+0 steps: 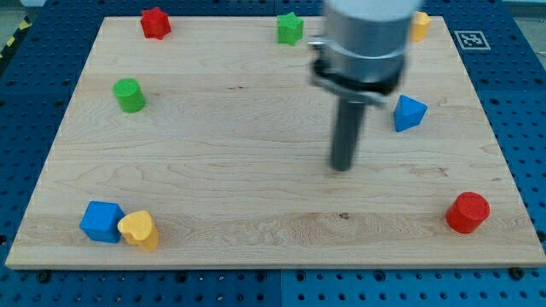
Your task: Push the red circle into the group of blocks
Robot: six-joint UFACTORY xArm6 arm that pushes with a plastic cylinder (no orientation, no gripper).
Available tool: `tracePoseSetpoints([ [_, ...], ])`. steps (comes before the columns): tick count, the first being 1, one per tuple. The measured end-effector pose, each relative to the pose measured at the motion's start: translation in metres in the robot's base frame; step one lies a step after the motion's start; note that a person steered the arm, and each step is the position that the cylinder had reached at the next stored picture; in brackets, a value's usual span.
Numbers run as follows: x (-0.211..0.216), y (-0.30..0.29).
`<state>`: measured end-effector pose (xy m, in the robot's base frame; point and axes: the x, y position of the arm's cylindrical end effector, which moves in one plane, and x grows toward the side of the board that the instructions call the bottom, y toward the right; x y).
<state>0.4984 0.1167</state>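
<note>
The red circle (467,212) lies near the board's bottom right corner. My tip (342,167) rests on the board right of centre, up and to the left of the red circle, well apart from it. A blue triangle (409,112) lies just right of my rod. A blue cube (101,222) and a yellow heart (139,230) touch each other at the bottom left. A green circle (130,95) is at the left, a red star (155,23) at the top left, a green star (290,29) at the top centre.
A yellow block (420,25) at the top right is partly hidden behind the arm's body. The wooden board (213,153) lies on a blue perforated table. A fiducial marker (472,39) sits off the board's top right corner.
</note>
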Motion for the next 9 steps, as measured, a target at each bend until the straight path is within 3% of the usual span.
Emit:
tracePoseSetpoints([
  [1,0.009,0.099],
  [2,0.049,0.182],
  [3,0.058,0.189],
  [6,0.065,0.085],
  [8,0.098,0.094],
  [9,0.093,0.087],
])
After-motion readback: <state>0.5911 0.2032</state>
